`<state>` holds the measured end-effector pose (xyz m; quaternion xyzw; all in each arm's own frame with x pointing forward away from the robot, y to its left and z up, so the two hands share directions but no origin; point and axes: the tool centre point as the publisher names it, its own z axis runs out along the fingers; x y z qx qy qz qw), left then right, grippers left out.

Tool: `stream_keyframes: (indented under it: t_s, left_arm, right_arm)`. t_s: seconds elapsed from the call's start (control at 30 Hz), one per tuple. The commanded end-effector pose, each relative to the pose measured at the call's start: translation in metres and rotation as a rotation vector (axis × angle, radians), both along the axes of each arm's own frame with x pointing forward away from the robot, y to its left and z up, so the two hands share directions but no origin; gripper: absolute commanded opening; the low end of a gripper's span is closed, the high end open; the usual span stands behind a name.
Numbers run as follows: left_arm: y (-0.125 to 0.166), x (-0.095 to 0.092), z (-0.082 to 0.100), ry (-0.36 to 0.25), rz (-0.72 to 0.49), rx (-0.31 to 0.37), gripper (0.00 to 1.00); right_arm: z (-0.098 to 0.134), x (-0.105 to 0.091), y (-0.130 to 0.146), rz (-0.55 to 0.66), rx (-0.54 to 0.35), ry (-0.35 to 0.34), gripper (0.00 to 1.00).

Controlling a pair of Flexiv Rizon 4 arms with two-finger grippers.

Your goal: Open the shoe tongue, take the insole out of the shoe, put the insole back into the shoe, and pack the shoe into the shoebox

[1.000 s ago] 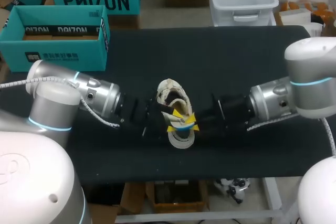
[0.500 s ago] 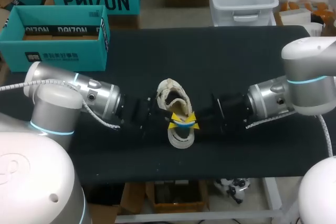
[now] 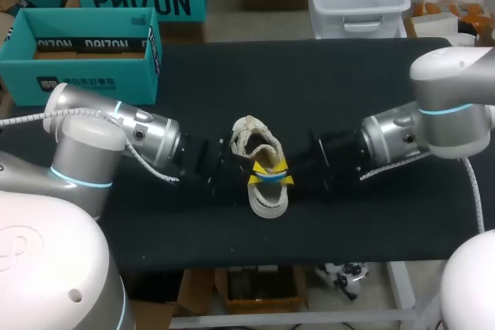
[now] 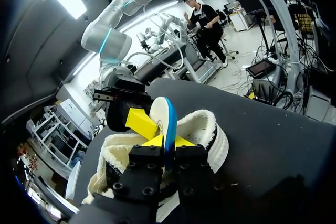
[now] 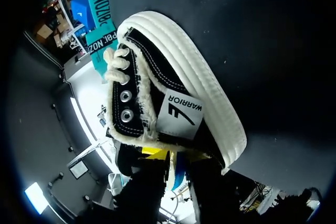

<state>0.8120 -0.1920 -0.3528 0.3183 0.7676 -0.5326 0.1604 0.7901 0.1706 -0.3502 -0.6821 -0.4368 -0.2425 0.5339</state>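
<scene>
Your shoe (image 3: 267, 200) lies at the middle of the frame on the dark table (image 3: 348, 83), with its white sole end toward the bottom edge and its fleecy opening facing up. Both of your arms come in level from the sides and meet over that opening. The insole (image 3: 270, 176) stands on edge there, showing as a thin blue strip between the yellow tips.

Your left gripper (image 3: 257, 179) is nearly closed. Its wrist view shows the insole (image 4: 161, 119) pinched upright between its two fingers, just above the shoe (image 4: 202, 129). One yellow finger (image 4: 140, 123) of the other arm lies flat against the insole's white face.

Your right gripper (image 3: 284, 178) is just as narrow. In its own view the blue edge (image 5: 178, 174) runs through the slim gap between its fingers, so it grips the insole too, right beside the shoe's laced side (image 5: 178, 108).

The teal shoebox (image 3: 85, 86) sits open at the upper left, well apart from the shoe.
</scene>
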Motion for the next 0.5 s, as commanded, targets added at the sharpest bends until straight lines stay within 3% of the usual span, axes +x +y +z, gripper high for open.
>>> stream_keyframes:
  t_s: [0.03, 0.17, 0.2, 0.27, 0.5]
  left_arm:
    - [0.001, -0.004, -0.001, -0.007, 0.006, -0.004, 0.0]
    - [0.001, -0.005, 0.0, -0.01, 0.007, -0.007, 0.0]
    - [0.0, -0.007, 0.001, -0.011, 0.006, -0.008, 0.0]
    - [-0.001, -0.009, 0.003, -0.015, 0.004, -0.01, 0.0]
    - [-0.001, -0.021, 0.012, -0.031, -0.022, -0.018, 0.0]
  right_arm:
    - [0.018, -0.015, -0.002, -0.034, -0.042, -0.02, 0.4]
    - [0.026, -0.024, -0.001, -0.046, -0.063, -0.031, 0.38]
    - [0.026, -0.026, -0.001, -0.046, -0.063, -0.032, 0.3]
    - [0.025, -0.027, -0.001, -0.047, -0.064, -0.033, 0.0]
    - [0.015, -0.025, 0.003, -0.026, -0.047, -0.01, 0.0]
